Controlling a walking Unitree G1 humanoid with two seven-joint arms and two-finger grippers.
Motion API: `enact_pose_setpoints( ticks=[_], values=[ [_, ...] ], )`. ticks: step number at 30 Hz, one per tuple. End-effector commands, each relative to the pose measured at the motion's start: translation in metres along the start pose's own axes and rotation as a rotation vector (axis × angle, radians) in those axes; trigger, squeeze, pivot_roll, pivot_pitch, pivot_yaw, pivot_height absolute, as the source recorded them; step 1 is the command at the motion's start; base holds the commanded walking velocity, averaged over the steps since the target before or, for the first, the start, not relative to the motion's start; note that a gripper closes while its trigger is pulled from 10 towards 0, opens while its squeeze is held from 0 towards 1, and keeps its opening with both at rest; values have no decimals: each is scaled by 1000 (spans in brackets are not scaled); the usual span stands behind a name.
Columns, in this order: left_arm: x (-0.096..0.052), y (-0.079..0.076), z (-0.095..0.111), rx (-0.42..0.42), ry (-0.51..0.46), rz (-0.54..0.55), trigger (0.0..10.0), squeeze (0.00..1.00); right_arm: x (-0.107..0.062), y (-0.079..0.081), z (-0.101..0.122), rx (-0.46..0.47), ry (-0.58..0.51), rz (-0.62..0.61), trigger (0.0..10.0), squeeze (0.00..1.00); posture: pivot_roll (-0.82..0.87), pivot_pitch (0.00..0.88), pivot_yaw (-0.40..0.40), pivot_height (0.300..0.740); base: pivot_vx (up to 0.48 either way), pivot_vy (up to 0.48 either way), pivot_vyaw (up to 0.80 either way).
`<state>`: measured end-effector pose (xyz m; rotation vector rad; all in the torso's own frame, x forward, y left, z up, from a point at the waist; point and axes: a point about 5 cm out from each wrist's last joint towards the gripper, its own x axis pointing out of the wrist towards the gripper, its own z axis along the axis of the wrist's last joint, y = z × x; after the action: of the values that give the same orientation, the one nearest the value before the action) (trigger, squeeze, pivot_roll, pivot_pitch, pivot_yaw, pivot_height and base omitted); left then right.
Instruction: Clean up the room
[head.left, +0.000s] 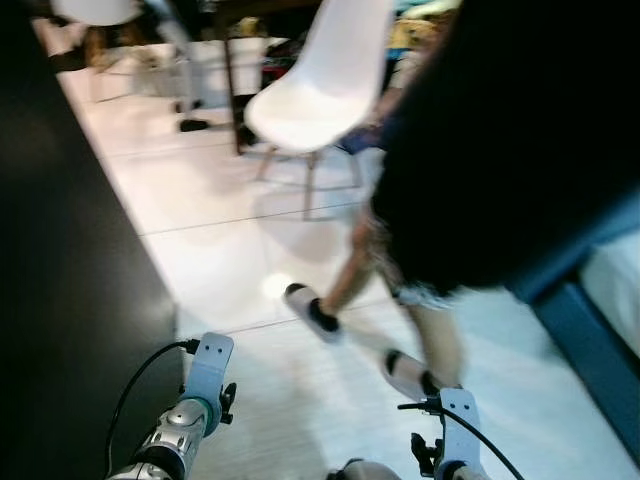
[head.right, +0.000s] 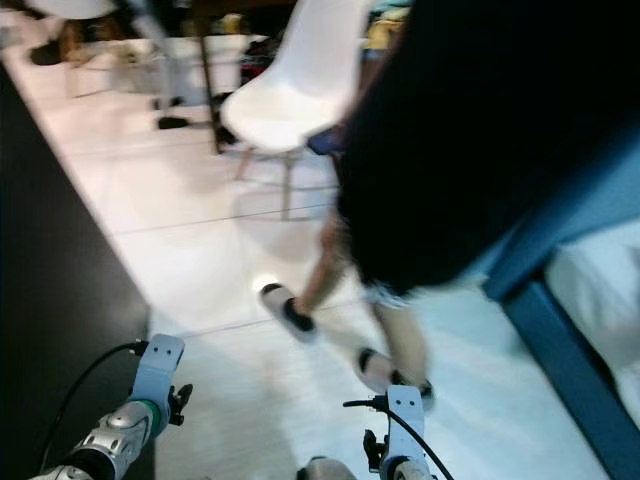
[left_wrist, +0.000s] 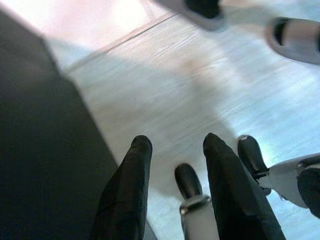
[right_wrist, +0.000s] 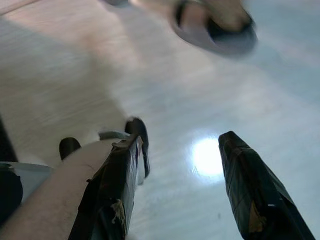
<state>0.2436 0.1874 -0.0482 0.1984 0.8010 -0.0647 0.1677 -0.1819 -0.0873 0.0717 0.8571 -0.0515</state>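
Both arms hang low over the pale floor. My left arm is beside a black cabinet, and its gripper is open with nothing between the fingers. My right arm hangs close behind a person's heel. That gripper is open wide and holds nothing, with bare floor past it. The picture is blurred, and I can make out no loose item to pick up on the floor.
A person in a dark top and sandals walks just ahead of me, right of centre. A white chair stands further on. The black cabinet lines the left side. A blue bed frame borders the right.
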Motion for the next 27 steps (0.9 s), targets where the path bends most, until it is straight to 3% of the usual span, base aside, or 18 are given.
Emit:
enact_pose_setpoints(
  ticks=[1,27],
  values=[
    [0,-2,-1,-4,8,-12,10000,0,-1,-2,-4,6,17,-9,10000,0,13,0,22,740,0,0,-775],
    [0,-4,-2,8,13,-23,10000,0,-2,0,-6,11,23,-8,10000,0,10,0,27,740,0,0,-775]
  ],
)
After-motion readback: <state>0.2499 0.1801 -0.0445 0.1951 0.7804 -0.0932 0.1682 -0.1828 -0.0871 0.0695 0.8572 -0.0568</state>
